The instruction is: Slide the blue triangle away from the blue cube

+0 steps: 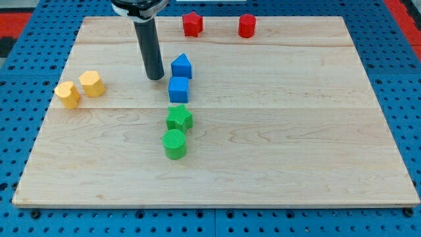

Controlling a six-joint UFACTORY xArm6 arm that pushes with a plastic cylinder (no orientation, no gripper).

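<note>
The blue triangle [181, 66] stands on the wooden board just above the blue cube [178, 89]; the two nearly touch. My tip [155, 78] rests on the board just left of the gap between them, close to the triangle's lower left side and a small gap away from it. The rod comes down from the view's top.
A green star-shaped block [179, 118] and a green cylinder [174, 144] lie below the blue cube. Two yellow blocks [67, 94] [92, 83] sit at the left. A red star block [192, 24] and a red cylinder [247, 26] sit at the top edge of the board [296, 131].
</note>
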